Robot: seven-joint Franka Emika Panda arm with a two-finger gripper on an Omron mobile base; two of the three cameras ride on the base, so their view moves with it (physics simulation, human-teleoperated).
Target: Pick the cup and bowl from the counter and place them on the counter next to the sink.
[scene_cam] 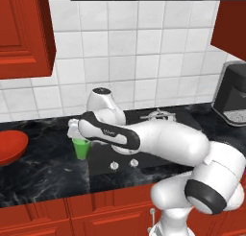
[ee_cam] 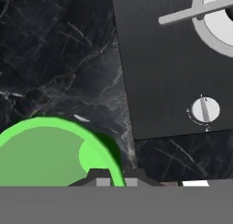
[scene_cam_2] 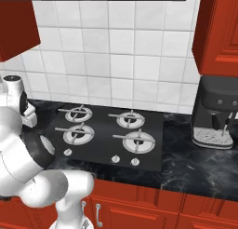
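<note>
The green cup (scene_cam: 80, 149) stands upright at the counter (scene_cam: 43, 175) just left of the stovetop. My gripper (scene_cam: 78, 138) reaches down onto its rim from above. In the hand view the cup (ee_cam: 45, 155) fills the lower left, and the gripper (ee_cam: 116, 180) is shut on its right rim, one finger inside and one outside. Whether the cup's base touches the counter I cannot tell. The red bowl (scene_cam: 9, 146) sits on the counter at the far left, apart from the cup. The sink is out of view.
A black gas stovetop (scene_cam_2: 109, 135) with front knobs (ee_cam: 205, 109) lies right of the cup. A coffee machine (scene_cam_2: 216, 114) stands at the far right by the wall. Red upper cabinets (scene_cam: 24, 33) hang over the bowl's side.
</note>
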